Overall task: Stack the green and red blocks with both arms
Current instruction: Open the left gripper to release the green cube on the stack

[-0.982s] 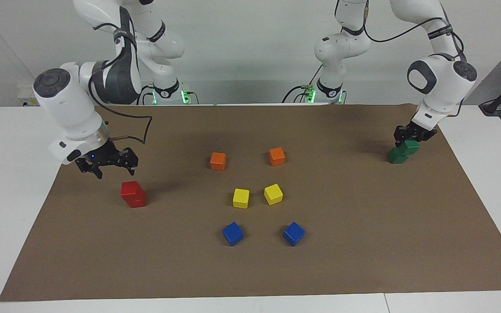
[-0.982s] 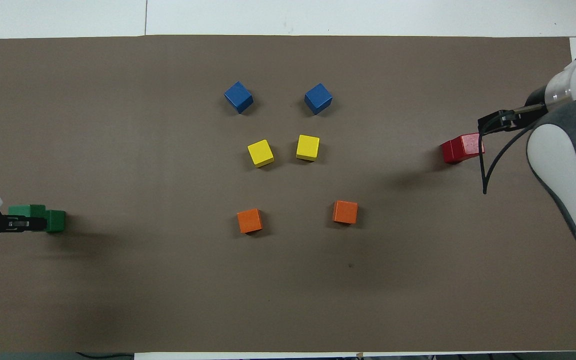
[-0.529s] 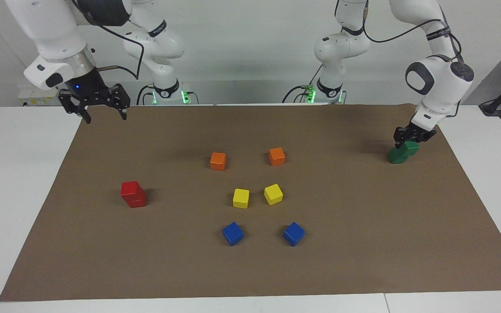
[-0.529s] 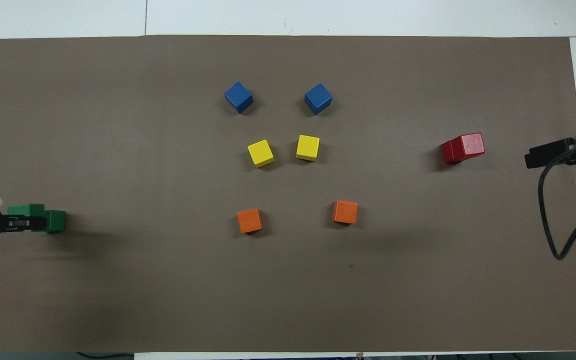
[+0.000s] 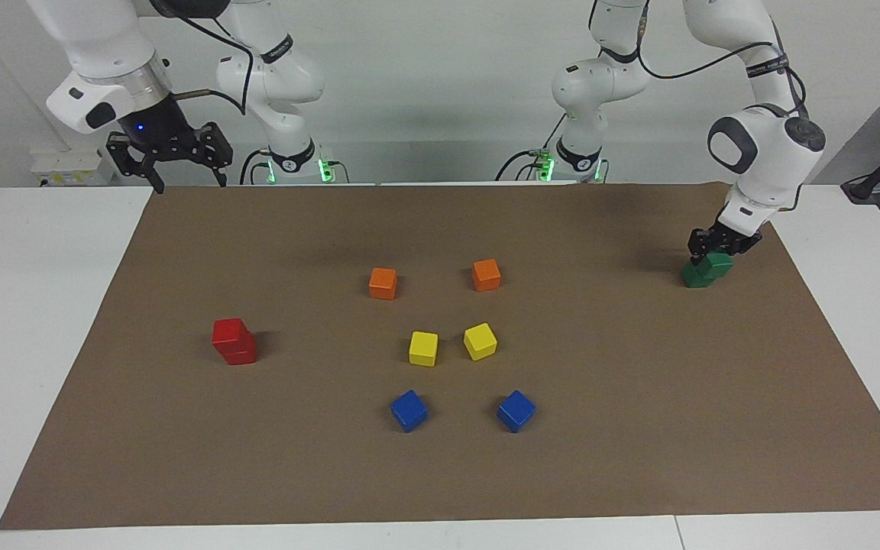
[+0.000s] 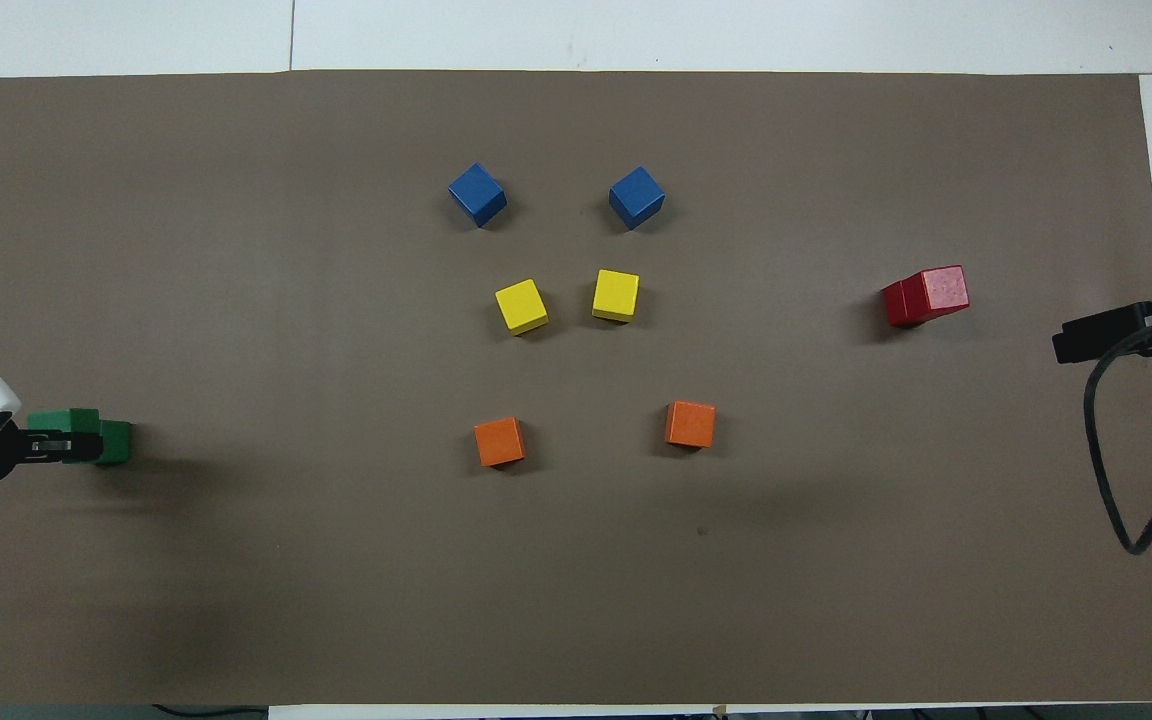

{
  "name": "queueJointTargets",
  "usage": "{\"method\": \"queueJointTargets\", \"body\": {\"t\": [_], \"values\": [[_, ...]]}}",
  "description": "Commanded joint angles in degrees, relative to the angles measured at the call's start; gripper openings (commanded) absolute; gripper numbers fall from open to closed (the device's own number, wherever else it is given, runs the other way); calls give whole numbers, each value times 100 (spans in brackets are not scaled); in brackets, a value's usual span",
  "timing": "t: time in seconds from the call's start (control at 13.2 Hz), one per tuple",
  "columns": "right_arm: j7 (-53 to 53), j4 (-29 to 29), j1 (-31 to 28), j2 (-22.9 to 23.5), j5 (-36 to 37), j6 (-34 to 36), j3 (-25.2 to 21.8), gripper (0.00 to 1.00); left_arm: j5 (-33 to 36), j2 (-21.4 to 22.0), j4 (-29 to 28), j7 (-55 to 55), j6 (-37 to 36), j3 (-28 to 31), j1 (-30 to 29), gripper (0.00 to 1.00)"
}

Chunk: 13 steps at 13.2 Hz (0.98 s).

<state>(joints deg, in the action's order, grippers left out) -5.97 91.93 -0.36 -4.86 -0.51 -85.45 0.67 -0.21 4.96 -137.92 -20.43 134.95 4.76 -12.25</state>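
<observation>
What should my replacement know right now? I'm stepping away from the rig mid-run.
Left tool: shut on the upper green block, which sits on the lower green block at the left arm's end of the mat; not released.
Right tool: open, empty, raised over the mat's edge at the right arm's end.
Done: red stack, two blocks high, stands free.
Left: release the green block, check it sits squarely, pull the arm away.
Orange, yellow and blue blocks untouched mid-mat.

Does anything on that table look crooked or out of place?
Yes. The upper green block, held by the left gripper, sits offset on the lower green block, overhanging it. The red stack looks squarer. The right gripper waits open above the mat's edge.
</observation>
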Motion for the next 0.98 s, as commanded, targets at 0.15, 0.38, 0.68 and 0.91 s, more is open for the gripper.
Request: {"method": "queueJointTargets", "body": {"t": [0.15,0.38,0.68,0.91], "values": [[88,70,89,-41,16,29,-199,100,126,-30,-86,-13,155,-37,-50,15],[105,246,1,-76,95,-156,-199,100,126,-21,-86,-101,102,-37,-50,100],[114,351,-60,-120,156,-287,-199,100,126,-30,98,-128,-160,-37,-50,100],[114,352,-52,-120,183,-288,-199,100,135,-13,1315,-137,-1702,-37,20,100]]}}
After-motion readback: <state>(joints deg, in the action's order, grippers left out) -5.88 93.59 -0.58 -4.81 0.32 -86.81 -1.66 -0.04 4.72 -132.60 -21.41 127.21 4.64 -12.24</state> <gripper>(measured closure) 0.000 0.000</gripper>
